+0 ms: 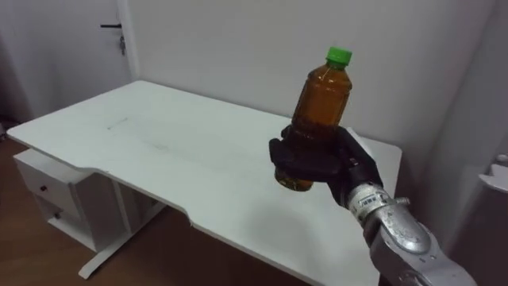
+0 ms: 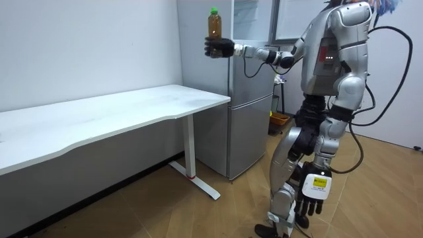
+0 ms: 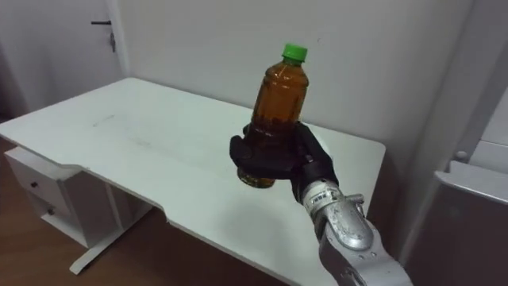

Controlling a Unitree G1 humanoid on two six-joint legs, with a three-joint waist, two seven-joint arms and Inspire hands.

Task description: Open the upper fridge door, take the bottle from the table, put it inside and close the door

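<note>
A brown bottle [image 1: 321, 99] with a green cap stands upright in my right hand [image 1: 313, 159], whose dark fingers are curled round its lower half. I hold it high above the right end of the white table [image 1: 159, 135]. In the room view the bottle [image 2: 214, 23] is at shoulder height in my outstretched right hand [image 2: 218, 47], just in front of the grey fridge [image 2: 254, 99]. The fridge's upper door [image 2: 254, 20] looks open. My left hand [image 2: 309, 201] hangs by my thigh with relaxed fingers. I stand on the wooden floor beside the fridge.
A white drawer unit [image 1: 55, 191] sits under the table's left end. A door [image 1: 79, 40] with a dark handle is at the far left. The fridge's edge [image 3: 476, 183] rises at the right. An orange bin [image 2: 279, 120] stands behind the fridge.
</note>
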